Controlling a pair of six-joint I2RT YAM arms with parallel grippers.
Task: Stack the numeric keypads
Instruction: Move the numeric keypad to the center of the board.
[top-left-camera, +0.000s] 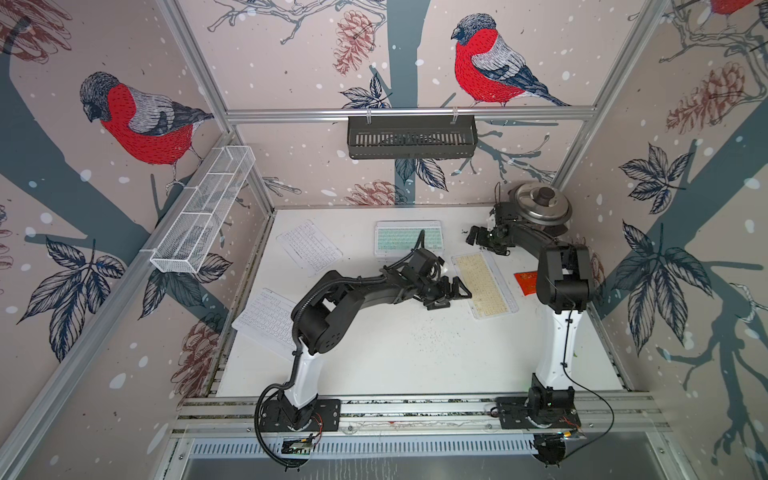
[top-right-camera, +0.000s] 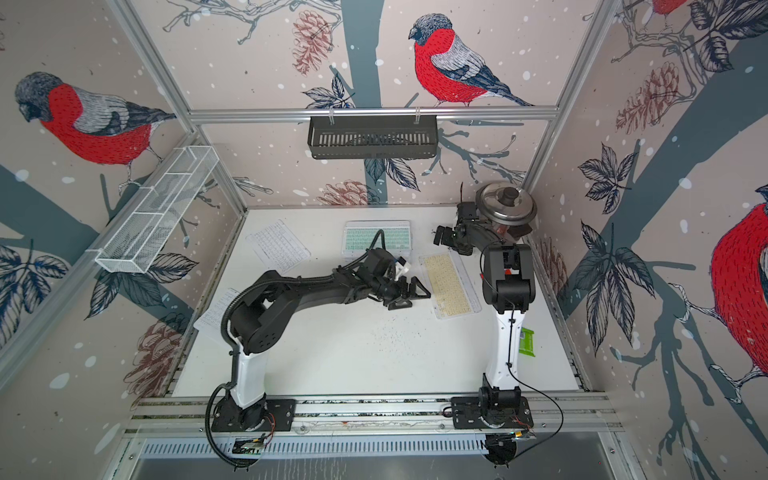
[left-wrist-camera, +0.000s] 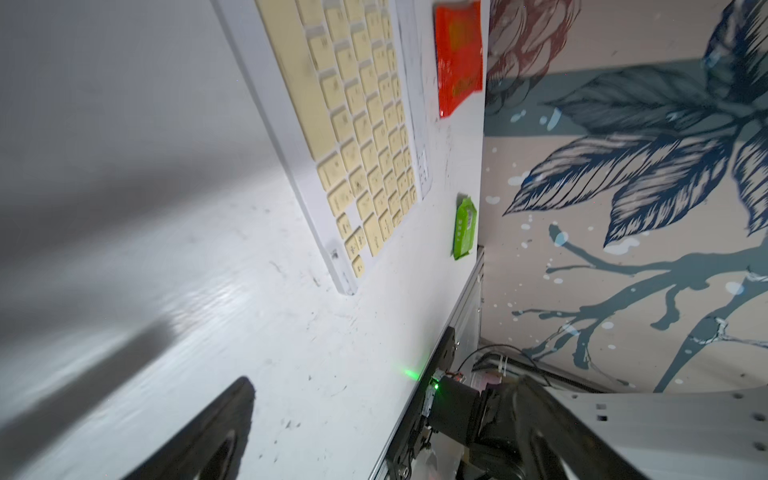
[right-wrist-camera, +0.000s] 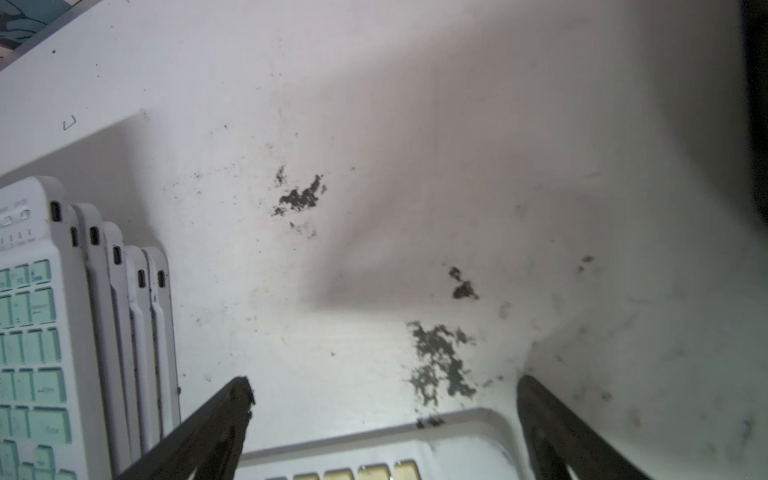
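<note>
Left fingers (left-wrist-camera: 199, 436), right fingers (right-wrist-camera: 208, 432) released — mint keypad stack (right-wrist-camera: 99, 316), layers only in right wrist

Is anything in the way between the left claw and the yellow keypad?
Nothing visible is. The open left gripper hangs right beside a long edge of the yellow keypad, with only bare table between them.

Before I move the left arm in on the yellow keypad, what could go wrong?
1. The yellow keypad lies flat on the table. The open left pincer beside its long edge may scrape the table or only push the keypad.
2. The right pincer, also open, hangs by that keypad's far end, so the arms could clash.
3. The stack is fanned, its edges stepped, so another keypad may slide off.
</note>
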